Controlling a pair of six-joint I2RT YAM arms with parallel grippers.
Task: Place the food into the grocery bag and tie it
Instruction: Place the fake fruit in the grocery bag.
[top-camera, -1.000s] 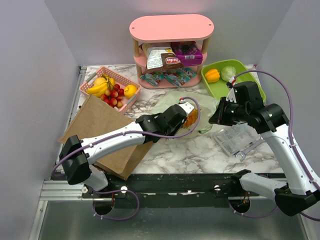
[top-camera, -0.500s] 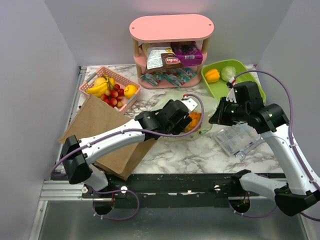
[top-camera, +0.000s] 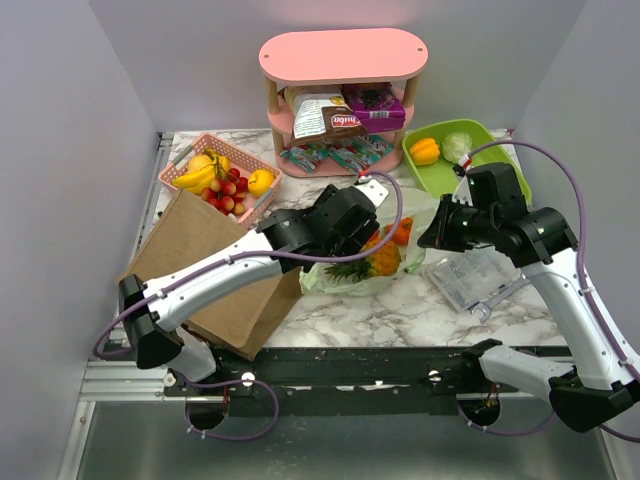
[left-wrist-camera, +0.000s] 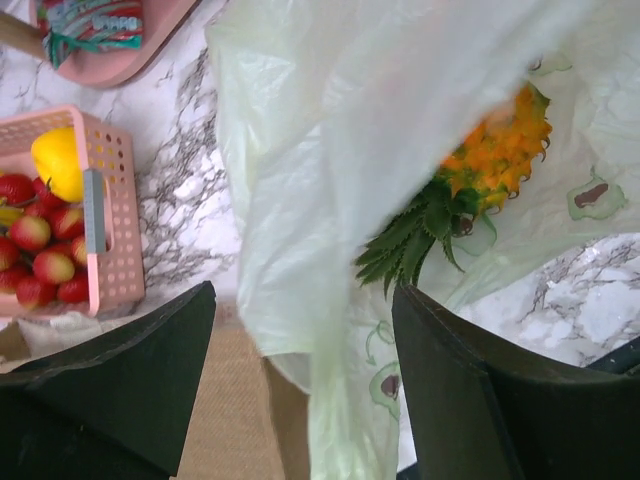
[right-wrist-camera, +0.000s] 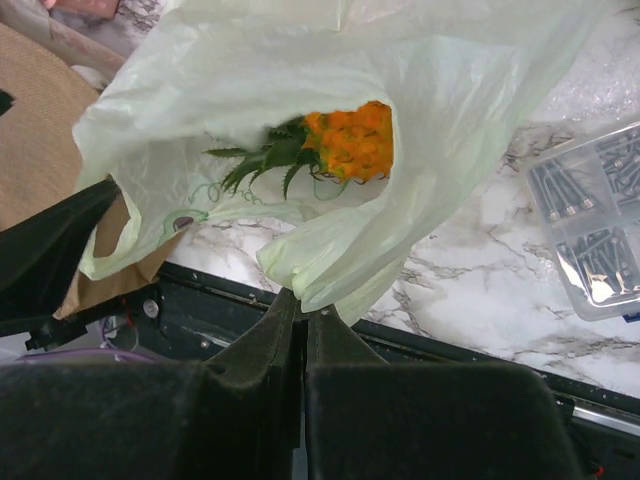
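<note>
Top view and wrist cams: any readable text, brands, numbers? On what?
"hubi", last letters uncertain: on the snack pack, pink shelf.
On the purple box: print too small to read.
On the packets, bottom tier: blurred, unreadable.
On the grocery bag: small printed motifs, no legible words.

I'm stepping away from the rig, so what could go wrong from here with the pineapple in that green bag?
1. The right gripper pinches only a thin fold of the grocery bag; it could slip and let the mouth collapse.
2. The pineapple lies down inside the bag and might shift.
3. The open left gripper straddles bag film and may snag it.
</note>
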